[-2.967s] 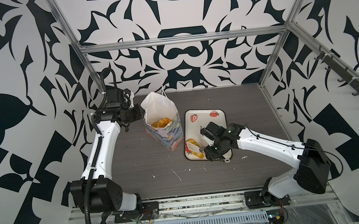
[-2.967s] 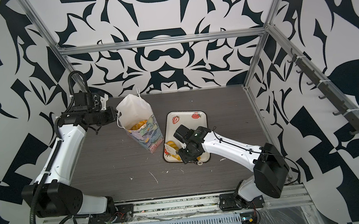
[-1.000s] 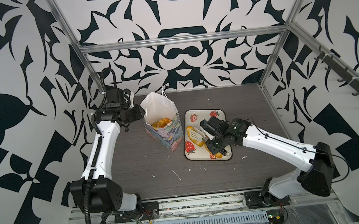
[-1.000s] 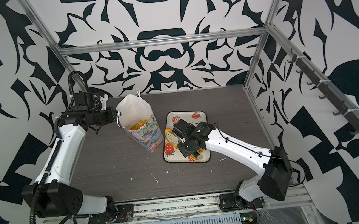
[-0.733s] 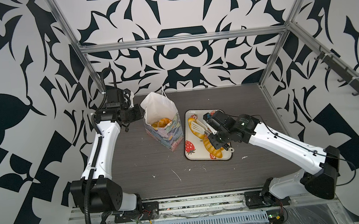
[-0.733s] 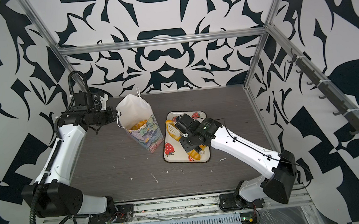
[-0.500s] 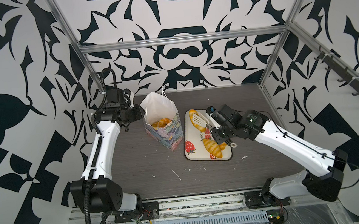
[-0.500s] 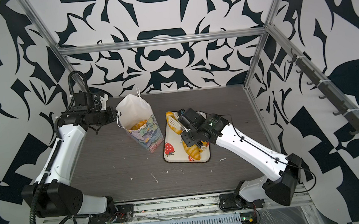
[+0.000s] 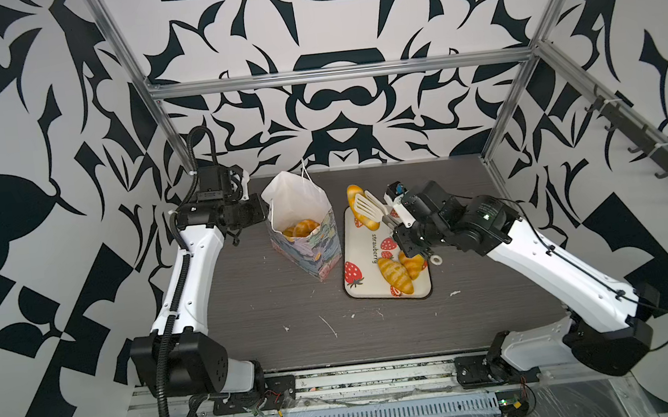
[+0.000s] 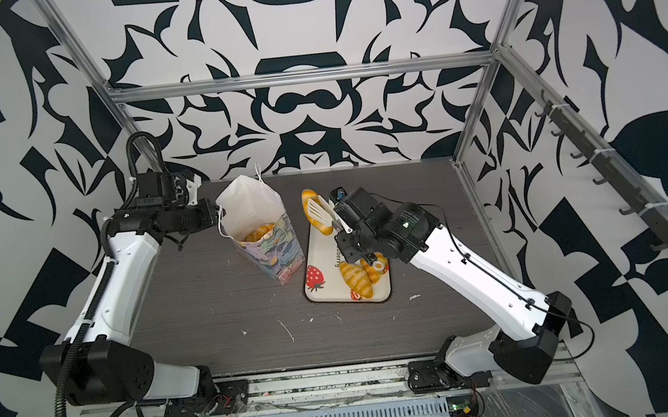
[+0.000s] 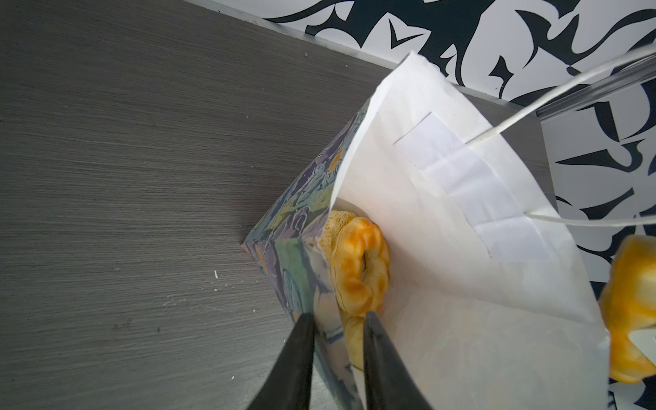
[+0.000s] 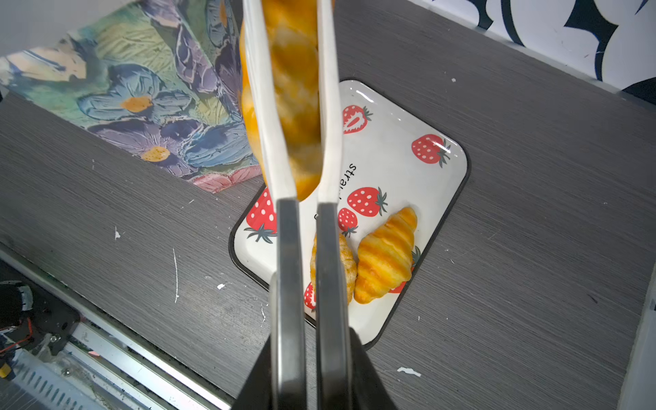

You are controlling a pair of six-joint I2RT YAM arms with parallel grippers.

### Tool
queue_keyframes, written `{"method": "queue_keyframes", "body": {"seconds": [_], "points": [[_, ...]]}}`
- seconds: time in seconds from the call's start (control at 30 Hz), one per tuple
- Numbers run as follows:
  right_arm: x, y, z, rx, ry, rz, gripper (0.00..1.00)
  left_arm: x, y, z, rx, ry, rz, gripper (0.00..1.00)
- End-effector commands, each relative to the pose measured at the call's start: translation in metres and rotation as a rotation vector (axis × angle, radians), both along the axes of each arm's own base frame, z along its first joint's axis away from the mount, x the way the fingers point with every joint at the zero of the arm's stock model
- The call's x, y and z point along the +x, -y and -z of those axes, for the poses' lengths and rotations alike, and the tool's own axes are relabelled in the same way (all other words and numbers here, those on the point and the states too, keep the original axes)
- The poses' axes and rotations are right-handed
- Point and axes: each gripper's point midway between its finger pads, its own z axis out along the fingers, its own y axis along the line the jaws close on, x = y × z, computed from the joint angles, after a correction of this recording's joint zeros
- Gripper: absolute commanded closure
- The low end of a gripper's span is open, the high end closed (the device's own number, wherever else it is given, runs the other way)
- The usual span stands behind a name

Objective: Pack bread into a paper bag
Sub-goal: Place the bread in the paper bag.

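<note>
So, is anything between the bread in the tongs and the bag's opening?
Nothing visible. The bread hangs in the tongs beside the paper bag, whose mouth is open; only the bag's own rim lies between.

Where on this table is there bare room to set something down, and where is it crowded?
Bare: the table's front strip, between paper bag, tray and the near rail; also right of the tray. Crowded: bag and tray stand close together; two croissants occupy the tray's near end.
</note>
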Motion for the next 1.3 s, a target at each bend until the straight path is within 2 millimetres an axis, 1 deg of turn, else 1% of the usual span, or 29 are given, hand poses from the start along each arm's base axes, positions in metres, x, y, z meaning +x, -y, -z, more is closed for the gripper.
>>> {"method": "queue_keyframes", "body": {"seconds": [0.0, 0.1, 0.33, 0.57, 0.67, 0.9, 1.27], "points": [[0.004, -0.001, -0.041, 0.085, 0.104, 0.001, 0.72, -0.01, 0.002, -0.001, 0.0, -0.011, 0.009, 0.72], [0.004, -0.007, -0.05, 0.121, 0.113, -0.016, 0.72, -0.01, 0.001, -0.001, 0.001, -0.011, 0.009, 0.72], [0.004, -0.024, -0.062, 0.193, 0.121, -0.06, 0.72, -0.01, 0.001, -0.004, 0.002, -0.003, 0.01, 0.72], [0.004, -0.038, -0.078, 0.235, 0.144, -0.101, 0.72, -0.011, 0.001, -0.004, 0.004, -0.002, 0.01, 0.72], [0.003, -0.049, -0.084, 0.262, 0.149, -0.129, 0.72, -0.01, 0.001, -0.004, 0.004, -0.003, 0.011, 0.72], [0.004, -0.072, -0.09, 0.271, 0.164, -0.18, 0.72, -0.01, 0.001, -0.005, 0.004, 0.0, 0.01, 0.72], [0.004, -0.114, -0.096, 0.299, 0.162, -0.264, 0.72, -0.01, 0.001, -0.004, 0.003, -0.001, 0.01, 0.72]]}}
